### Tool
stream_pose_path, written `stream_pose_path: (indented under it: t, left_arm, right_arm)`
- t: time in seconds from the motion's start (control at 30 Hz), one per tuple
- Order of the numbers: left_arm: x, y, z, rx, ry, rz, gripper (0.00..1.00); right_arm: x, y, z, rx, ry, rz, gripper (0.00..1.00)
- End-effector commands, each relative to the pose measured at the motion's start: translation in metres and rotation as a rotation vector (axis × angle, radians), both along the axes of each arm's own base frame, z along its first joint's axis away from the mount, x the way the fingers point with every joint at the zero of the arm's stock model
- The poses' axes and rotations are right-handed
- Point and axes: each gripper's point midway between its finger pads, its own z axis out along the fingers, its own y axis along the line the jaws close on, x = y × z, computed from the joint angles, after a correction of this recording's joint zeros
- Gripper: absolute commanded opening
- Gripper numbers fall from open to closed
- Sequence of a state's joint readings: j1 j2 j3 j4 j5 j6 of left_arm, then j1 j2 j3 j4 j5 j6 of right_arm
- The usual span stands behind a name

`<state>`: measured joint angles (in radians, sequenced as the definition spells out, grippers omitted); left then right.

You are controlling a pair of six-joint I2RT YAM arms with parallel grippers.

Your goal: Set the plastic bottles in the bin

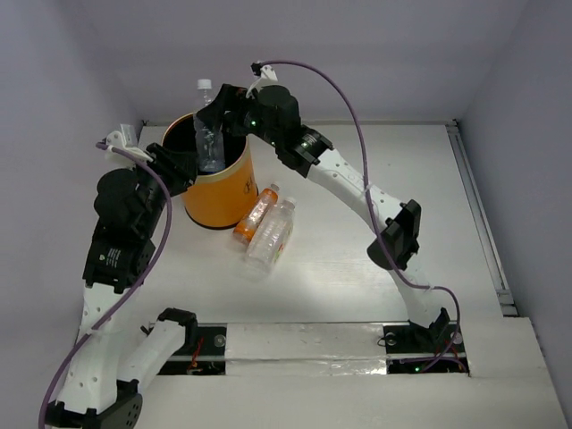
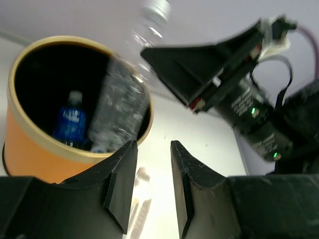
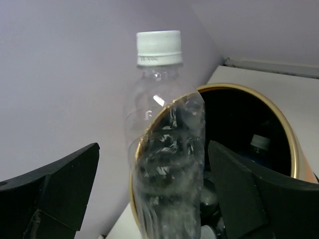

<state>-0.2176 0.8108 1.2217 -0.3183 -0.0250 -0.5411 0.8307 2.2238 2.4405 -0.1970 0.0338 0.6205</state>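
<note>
The orange-yellow bin (image 1: 219,192) stands at the far left of the table. A clear ribbed bottle with a white cap (image 1: 208,134) stands tilted in it, neck above the rim. My right gripper (image 1: 223,109) hovers over the bin. In the right wrist view its jaws (image 3: 154,184) are wide open on either side of that bottle (image 3: 167,164), not touching it. A blue-labelled bottle (image 2: 70,122) lies inside the bin (image 2: 30,149). My left gripper (image 2: 152,164) is open and empty beside the bin. An orange bottle (image 1: 255,213) and a clear bottle (image 1: 273,234) lie on the table.
The right arm's elbow (image 1: 398,234) hangs over the table's right half. The back wall runs close behind the bin. A metal rail (image 1: 478,206) lines the right edge. The left arm (image 1: 125,223) stands left of the bin.
</note>
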Motion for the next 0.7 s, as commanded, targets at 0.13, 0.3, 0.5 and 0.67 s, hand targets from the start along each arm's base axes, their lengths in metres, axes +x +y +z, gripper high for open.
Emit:
stream_pose_path:
  t: [0.13, 0.3, 0.5, 0.67]
  left_arm:
    - [-0.031, -0.032, -0.05, 0.03, 0.098, -0.207, 0.31]
    - [-0.036, -0.076, -0.09, 0.123, 0.161, -0.38, 0.32]
    - [-0.027, -0.13, -0.136, 0.247, 0.283, -0.421, 0.32]
    - [-0.006, -0.148, -0.191, 0.329, 0.427, -0.401, 0.65]
  right_arm:
    - [-0.024, -0.034, 0.092, 0.09, -0.157, -0.016, 1.0]
    - [-0.043, -0.065, 0.117, 0.08, -0.186, -0.052, 0.93]
    - [-0.059, -0.159, 0.075, 0.031, -0.104, -0.182, 0.05]
    - [-0.085, -0.236, -0.022, -0.084, 0.036, -0.294, 0.27]
